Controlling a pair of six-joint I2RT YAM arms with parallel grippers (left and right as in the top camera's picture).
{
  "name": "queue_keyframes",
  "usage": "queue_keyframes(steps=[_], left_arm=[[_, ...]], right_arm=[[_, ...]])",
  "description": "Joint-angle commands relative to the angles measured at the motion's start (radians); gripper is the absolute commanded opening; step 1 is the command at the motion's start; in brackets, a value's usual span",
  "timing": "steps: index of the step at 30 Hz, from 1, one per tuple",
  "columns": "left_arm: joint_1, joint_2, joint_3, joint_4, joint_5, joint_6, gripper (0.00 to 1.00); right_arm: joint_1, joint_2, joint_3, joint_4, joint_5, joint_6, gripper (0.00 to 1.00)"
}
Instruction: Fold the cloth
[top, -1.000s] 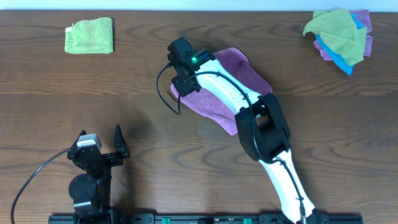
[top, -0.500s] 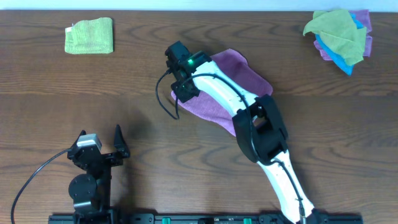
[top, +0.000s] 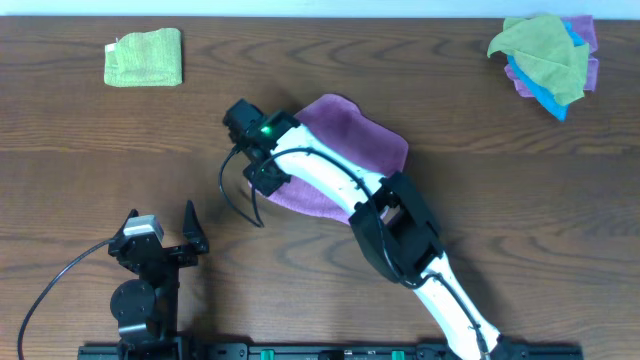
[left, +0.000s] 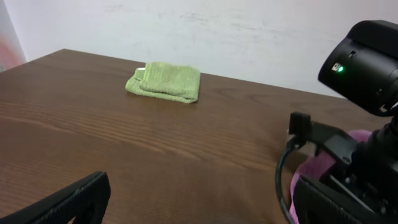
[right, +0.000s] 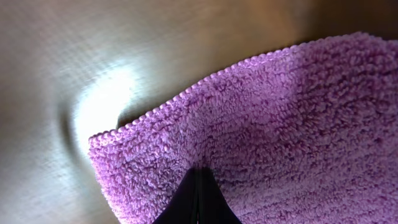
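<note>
Right tool (right: 198, 190) tight on cloth (right: 280, 124) — wrist-view only

We see the cloth (top: 365, 135), plain lilac microfibre with a stitched hem (the pile looks fuzzy up close), lying spread and slanted near the middle of the table (top: 100, 150), one edge pinched, near a corner, between the closed tips of the right gripper (right: 198, 186).

No readable text, labels or nos. anywhere in view.
</note>
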Motion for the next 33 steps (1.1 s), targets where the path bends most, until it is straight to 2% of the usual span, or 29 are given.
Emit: queue_keyframes(steps=[1,8,17,18,19,20,23,24,33], left_arm=[[-0.006,-0.006,-0.031,-0.016,-0.006,-0.003,0.95],[-0.006,-0.006,-0.031,-0.016,-0.006,-0.003,0.95],[-0.006,-0.006,-0.031,-0.016,-0.006,-0.003,0.95],[-0.006,-0.006,-0.031,-0.016,-0.006,-0.003,0.96],[-0.006,-0.006,-0.031,-0.016,-0.006,-0.003,0.95],[-0.006,-0.006,-0.031,-0.016,-0.006,-0.003,0.95],[-0.006,-0.006,-0.031,-0.016,-0.006,-0.003,0.96],[-0.006,-0.006,-0.031,-0.016,-0.006,-0.003,0.95],[-0.006,-0.006,-0.031,-0.016,-0.006,-0.003,0.95]], right_arm=[[0.058,0.033,-0.015,-0.017,-0.066,-0.005,0.02],[0.132,0.033,-0.015,-0.019,-0.012,-0.023,0.02],[0.06,0.009,-0.013,-0.019,0.025,-0.024,0.03],[0.048,-0.003,-0.013,-0.019,0.026,-0.024,0.2],[0.034,-0.019,-0.012,-0.019,0.025,-0.032,0.51],[0.02,-0.041,-0.011,-0.019,0.034,-0.04,0.66],[-0.011,-0.111,-0.01,-0.019,0.06,-0.043,0.97],[-0.02,-0.145,-0.01,-0.021,0.059,-0.046,0.99],[-0.015,-0.391,-0.01,-0.048,0.075,-0.046,0.99]])
